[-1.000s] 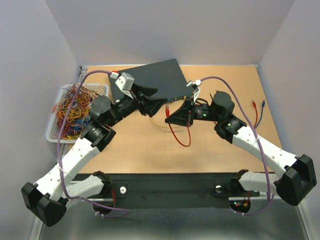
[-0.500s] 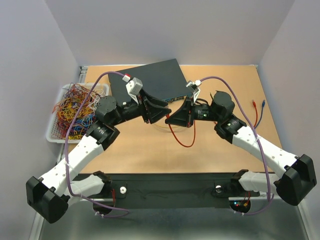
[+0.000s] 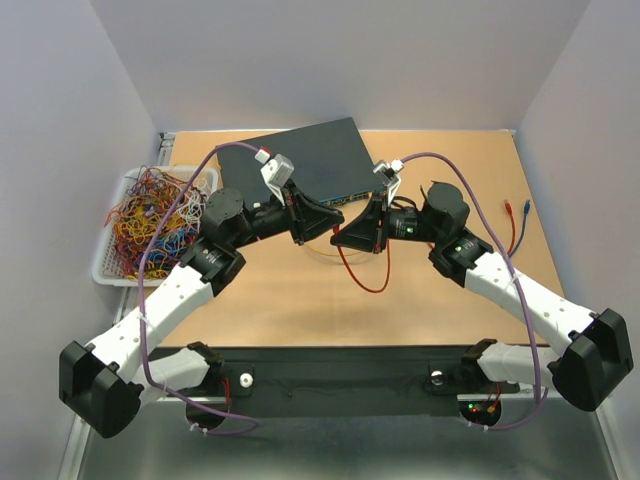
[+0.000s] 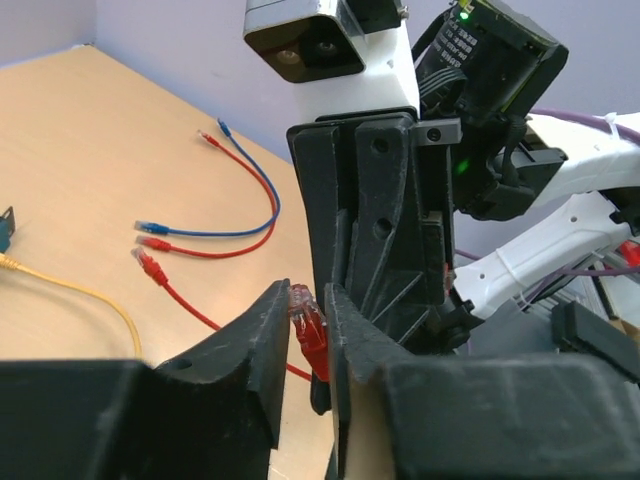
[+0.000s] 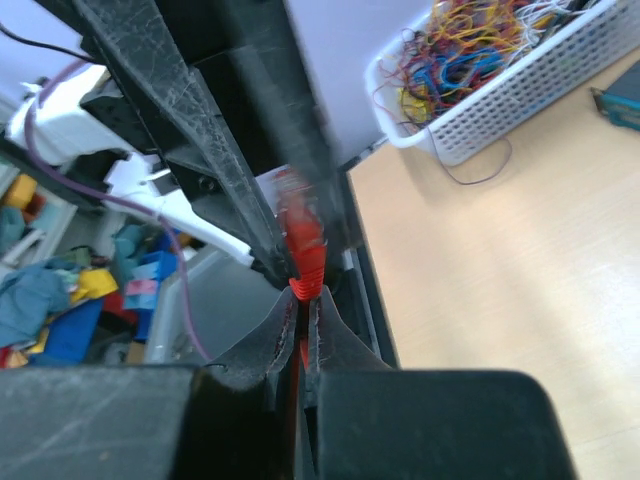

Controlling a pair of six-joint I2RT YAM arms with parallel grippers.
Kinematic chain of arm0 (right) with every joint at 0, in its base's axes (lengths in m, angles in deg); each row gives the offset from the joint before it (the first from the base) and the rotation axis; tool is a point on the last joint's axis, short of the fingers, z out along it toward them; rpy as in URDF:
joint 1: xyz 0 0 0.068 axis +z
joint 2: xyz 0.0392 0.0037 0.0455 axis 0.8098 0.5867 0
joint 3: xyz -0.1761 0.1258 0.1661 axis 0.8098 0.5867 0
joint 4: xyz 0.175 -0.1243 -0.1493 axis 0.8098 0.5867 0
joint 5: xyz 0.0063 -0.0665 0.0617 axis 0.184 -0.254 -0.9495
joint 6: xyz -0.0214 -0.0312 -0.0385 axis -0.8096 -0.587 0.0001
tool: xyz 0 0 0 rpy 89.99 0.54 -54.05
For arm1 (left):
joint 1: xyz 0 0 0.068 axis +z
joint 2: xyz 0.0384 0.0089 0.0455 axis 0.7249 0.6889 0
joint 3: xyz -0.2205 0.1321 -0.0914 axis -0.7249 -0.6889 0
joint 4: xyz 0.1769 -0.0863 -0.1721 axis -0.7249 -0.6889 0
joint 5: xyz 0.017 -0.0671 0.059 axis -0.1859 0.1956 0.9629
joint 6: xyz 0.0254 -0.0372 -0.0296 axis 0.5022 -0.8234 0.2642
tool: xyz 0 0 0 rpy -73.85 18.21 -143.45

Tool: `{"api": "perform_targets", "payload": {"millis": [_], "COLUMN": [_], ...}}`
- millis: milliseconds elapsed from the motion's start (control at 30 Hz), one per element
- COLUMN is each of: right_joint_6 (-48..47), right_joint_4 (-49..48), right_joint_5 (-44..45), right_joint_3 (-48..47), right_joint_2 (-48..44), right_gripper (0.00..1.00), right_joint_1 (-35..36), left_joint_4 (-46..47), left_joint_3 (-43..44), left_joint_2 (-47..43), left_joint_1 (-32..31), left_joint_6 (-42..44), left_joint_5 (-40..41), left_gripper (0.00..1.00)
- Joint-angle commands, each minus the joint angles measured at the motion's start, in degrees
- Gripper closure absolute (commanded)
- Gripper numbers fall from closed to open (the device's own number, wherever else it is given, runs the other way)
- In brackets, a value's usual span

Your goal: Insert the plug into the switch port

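**Step in hand.** I judge this to be a handover of the plug [image 4: 308, 322] from one gripper to the other, ahead of insertion. The plug is not in the switch [image 3: 300, 160] yet.

**Right gripper** [image 5: 300, 325]. Clenched tight on the red cable [image 3: 365, 280] just behind the plug. The plug stands up out of my fingertips, and the slack of the cable hangs in a loop to the table [image 3: 450, 300].

**Left gripper** [image 4: 303, 335]. Its fingers [image 4: 268, 335] stand close on either side of the plug's body. Whether they pinch it or merely flank it, I cannot tell from either wrist view.

**Location of task items.** The plug is held in the air between the two grippers, near the middle of the table. The switch lies flat at the far middle, turned at an angle, just beyond the grippers. Its near long face is partly hidden by them, but I can make out some of the sockets.

**Pose.** Both arms reach inward from their bases, elbows out to the sides, wrists turned to face each other. The grippers meet nose to nose, the left one nearly in line with the right.

**Next move, as I judge it.**
- The left needs a firm, square hold on the plug body.
- The right must then let go of the cable.
- The plug has to be turned toward the socket row and pushed straight in.

The risk is the plug twisting in the hold.
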State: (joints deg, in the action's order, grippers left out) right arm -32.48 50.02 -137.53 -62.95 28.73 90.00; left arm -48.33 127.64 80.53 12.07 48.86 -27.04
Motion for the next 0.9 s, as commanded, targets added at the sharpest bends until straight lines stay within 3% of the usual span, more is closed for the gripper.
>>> {"api": "perform_targets", "payload": {"millis": [0, 100, 133, 167, 200, 433, 600, 700, 733, 767, 833, 867], "right_joint_6": [-2.13, -3.19, -3.36, -3.71, -3.72, -4.25, -4.6, -4.86, -4.86, -4.86, -4.86, -5.03], "right_joint_4": [-1.74, -0.42, 0.28, 0.46, 0.64, 1.34, 1.78, 2.22, 2.4, 2.4, 2.57, 2.57], "right_joint_5": [0.44, 1.05, 1.23, 1.32, 1.58, 1.93, 1.93, 2.02, 2.02, 2.02, 2.11, 2.02], "right_joint_3": [-2.77, -2.86, -2.86, -2.86, -2.77, -2.94, -2.86, -2.86, -2.94, -2.86, -2.94, -3.03], "right_joint_2": [-1.72, -1.81, -1.89, -2.07, -2.16, -2.25, -2.16, -1.89, -1.98, -1.89, -1.89, -1.89], "right_gripper": [1.0, 1.0, 1.0, 1.0, 1.0, 1.0, 1.0, 1.0, 0.99, 1.0, 0.99, 1.0], "right_joint_1": [-0.06, -0.15, -0.06, -0.15, -0.15, -0.15, -0.15, -0.15, -0.06, -0.06, -0.15, -0.15], "left_joint_4": [1.37, 0.67, 0.67, 0.58, 0.58, 0.49, 0.58, 0.58, 0.58, 0.58, 0.49, 0.58], "left_joint_3": [0.65, 0.92, 1.09, 1.18, 1.27, 1.44, 1.27, 1.27, 1.09, 1.09, 1.18, 1.09], "left_joint_2": [-0.86, -1.03, -1.03, -0.95, -0.86, -0.86, -1.03, -1.03, -0.95, -0.86, -0.68, -0.59], "left_joint_1": [0.03, 0.03, 0.03, 0.03, 0.11, 0.03, 0.03, 0.11, 0.11, 0.03, 0.11, 0.03], "left_joint_6": [0.1, 0.18, 0.18, 0.18, 0.18, 0.36, 0.27, 0.27, 0.36, 0.27, 0.1, 0.1], "left_joint_5": [0.79, 1.76, 1.76, 1.59, 1.67, 1.67, 1.76, 2.11, 2.2, 2.46, 2.55, 2.73], "left_gripper": [0.9, 0.97, 0.93, 0.76, 0.72, 0.69, 0.56, 0.53, 0.57, 0.68, 0.8, 0.91]}}
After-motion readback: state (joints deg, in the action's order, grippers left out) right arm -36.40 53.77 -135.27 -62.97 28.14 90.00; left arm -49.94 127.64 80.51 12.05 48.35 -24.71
